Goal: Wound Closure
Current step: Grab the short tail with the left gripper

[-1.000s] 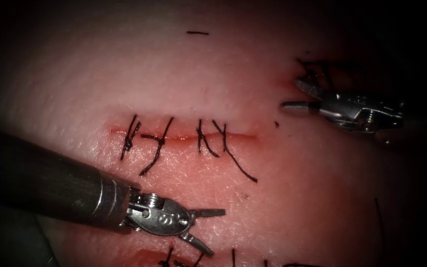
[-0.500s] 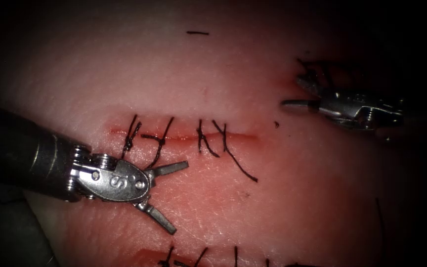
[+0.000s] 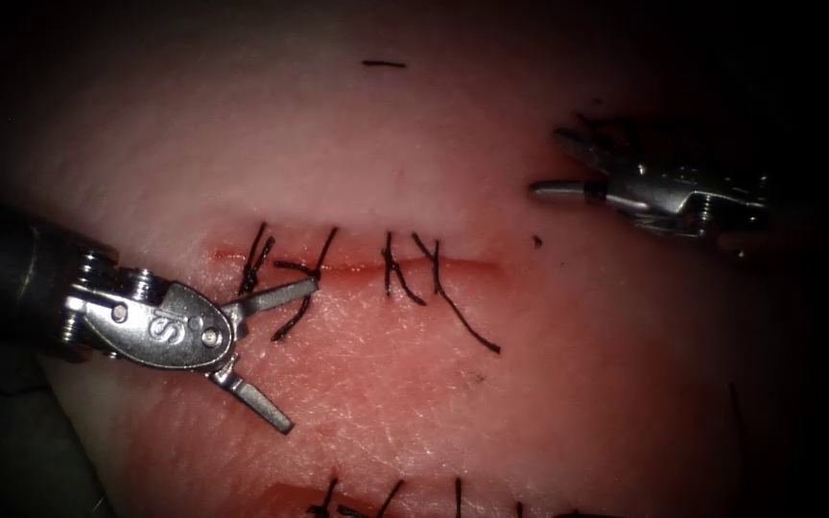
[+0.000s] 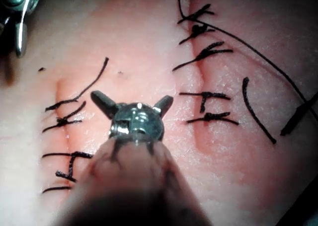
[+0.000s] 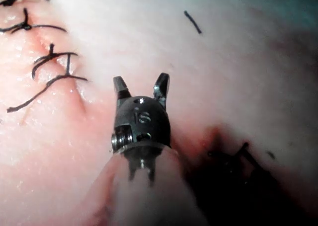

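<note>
Four stitches (image 3: pixel 338 269) already crossed the cut (image 3: pixel 357 264). The left tool (image 3: pixel 271 355), at eight o'clock, and the right tool (image 3: pixel 554 163), at two o'clock, gaped empty; needle unseen.

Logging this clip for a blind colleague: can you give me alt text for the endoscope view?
The left tool, jaws open and empty, sits at the left, just below the stitched cut in the tissue, one jaw at a stitch. The right tool, also open and empty, sits at upper right.
</note>
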`<state>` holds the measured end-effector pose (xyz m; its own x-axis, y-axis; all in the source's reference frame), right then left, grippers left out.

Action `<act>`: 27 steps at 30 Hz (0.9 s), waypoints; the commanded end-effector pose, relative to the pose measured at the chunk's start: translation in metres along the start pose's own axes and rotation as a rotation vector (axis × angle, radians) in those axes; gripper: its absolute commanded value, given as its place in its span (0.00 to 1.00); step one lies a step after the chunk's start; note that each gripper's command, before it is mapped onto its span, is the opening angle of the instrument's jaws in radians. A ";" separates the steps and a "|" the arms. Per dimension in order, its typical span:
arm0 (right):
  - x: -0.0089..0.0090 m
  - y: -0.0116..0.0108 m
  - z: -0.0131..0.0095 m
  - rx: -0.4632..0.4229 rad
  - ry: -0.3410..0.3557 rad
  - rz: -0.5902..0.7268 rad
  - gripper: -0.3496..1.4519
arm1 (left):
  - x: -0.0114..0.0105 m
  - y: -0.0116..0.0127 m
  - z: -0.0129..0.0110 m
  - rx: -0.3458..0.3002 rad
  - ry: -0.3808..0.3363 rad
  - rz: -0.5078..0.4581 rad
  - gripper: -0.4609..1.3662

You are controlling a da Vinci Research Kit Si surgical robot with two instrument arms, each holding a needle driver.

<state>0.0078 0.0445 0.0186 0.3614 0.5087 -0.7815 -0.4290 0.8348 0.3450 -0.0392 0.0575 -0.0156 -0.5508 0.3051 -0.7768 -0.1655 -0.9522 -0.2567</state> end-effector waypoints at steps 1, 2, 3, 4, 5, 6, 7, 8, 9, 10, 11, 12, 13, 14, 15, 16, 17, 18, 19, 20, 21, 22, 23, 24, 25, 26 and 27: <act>0.0001 0.0001 0.0002 0.012 0.006 -0.007 0.75 | 0.0002 -0.0001 0.0001 0.011 0.004 -0.001 0.76; 0.0002 0.0001 0.0003 0.017 0.008 -0.013 0.75 | 0.0003 -0.0001 0.0003 0.016 0.007 0.002 0.75; 0.0002 0.0001 0.0004 0.019 0.012 -0.014 0.75 | 0.0005 -0.0002 0.0004 0.021 0.008 0.000 0.73; 0.0002 0.0002 0.0004 0.021 0.013 -0.021 0.75 | 0.0006 -0.0001 0.0006 0.023 0.007 0.004 0.71; 0.0002 0.0002 0.0004 0.022 0.013 -0.021 0.75 | 0.0007 -0.0001 0.0008 0.025 0.005 0.003 0.71; 0.0002 0.0002 0.0004 0.022 0.013 -0.027 0.75 | 0.0008 -0.0001 0.0010 0.028 0.004 0.002 0.70; 0.0002 0.0002 0.0004 0.022 0.013 -0.027 0.75 | 0.0009 -0.0001 0.0012 0.030 0.003 0.006 0.69; 0.0002 0.0002 0.0003 0.023 0.013 -0.027 0.74 | 0.0011 -0.0001 0.0015 0.034 0.000 0.009 0.68; 0.0002 0.0002 0.0003 0.023 0.013 -0.027 0.75 | 0.0012 -0.0001 0.0017 0.038 -0.002 0.013 0.67; 0.0002 0.0002 0.0003 0.024 0.013 -0.027 0.74 | 0.0014 0.0000 0.0020 0.042 -0.005 0.017 0.65; 0.0002 0.0002 0.0003 0.024 0.013 -0.033 0.75 | 0.0015 0.0000 0.0023 0.046 -0.007 0.015 0.63; 0.0002 0.0002 0.0003 0.024 0.013 -0.033 0.75 | 0.0016 0.0000 0.0026 0.050 -0.009 0.013 0.60; 0.0001 0.0002 0.0002 0.024 0.013 -0.033 0.74 | 0.0017 0.0001 0.0030 0.055 -0.011 0.017 0.56; 0.0001 0.0002 0.0002 0.024 0.013 -0.033 0.74 | 0.0018 0.0002 0.0033 0.059 -0.013 0.017 0.55; 0.0001 0.0002 0.0002 0.024 0.013 -0.033 0.75 | 0.0018 0.0004 0.0037 0.063 -0.014 0.016 0.55; 0.0001 0.0002 0.0002 0.024 0.013 -0.033 0.74 | 0.0019 0.0005 0.0040 0.068 -0.012 0.016 0.55; 0.0001 0.0002 0.0002 0.024 0.013 -0.033 0.75 | 0.0019 0.0006 0.0046 0.072 -0.016 0.016 0.55; 0.0001 0.0002 0.0002 0.024 0.013 -0.033 0.74 | 0.0019 0.0007 0.0051 0.074 -0.019 0.016 0.55; 0.0001 0.0002 0.0002 0.024 0.013 -0.034 0.75 | 0.0019 0.0008 0.0055 0.076 -0.022 0.017 0.56; 0.0001 0.0002 0.0002 0.024 0.013 -0.034 0.75 | 0.0018 0.0008 0.0059 0.079 -0.023 0.017 0.55; 0.0001 0.0002 0.0002 0.024 0.013 -0.034 0.74 | 0.0018 0.0008 0.0061 0.079 -0.026 0.018 0.55; 0.0001 0.0002 0.0002 0.025 0.013 -0.034 0.74 | 0.0017 0.0009 0.0067 0.084 -0.027 0.018 0.55; 0.0001 0.0002 0.0002 0.025 0.013 -0.034 0.74 | 0.0016 0.0009 0.0071 0.088 -0.028 0.018 0.55; 0.0001 0.0002 0.0002 0.025 0.013 -0.034 0.74 | 0.0015 0.0009 0.0075 0.092 -0.029 0.018 0.55; 0.0001 0.0003 0.0002 0.025 0.013 -0.034 0.74 | 0.0014 0.0009 0.0079 0.094 -0.032 0.019 0.55; 0.0001 0.0003 0.0002 0.025 0.013 -0.034 0.74 | 0.0013 0.0010 0.0084 0.099 -0.034 0.020 0.55; 0.0001 0.0003 0.0002 0.025 0.013 -0.034 0.74 | 0.0012 0.0011 0.0089 0.102 -0.037 0.021 0.55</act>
<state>0.0078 0.0448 0.0187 0.3647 0.4771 -0.7996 -0.3982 0.8562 0.3293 -0.0476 0.0566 -0.0114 -0.5862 0.2861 -0.7580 -0.2357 -0.9553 -0.1783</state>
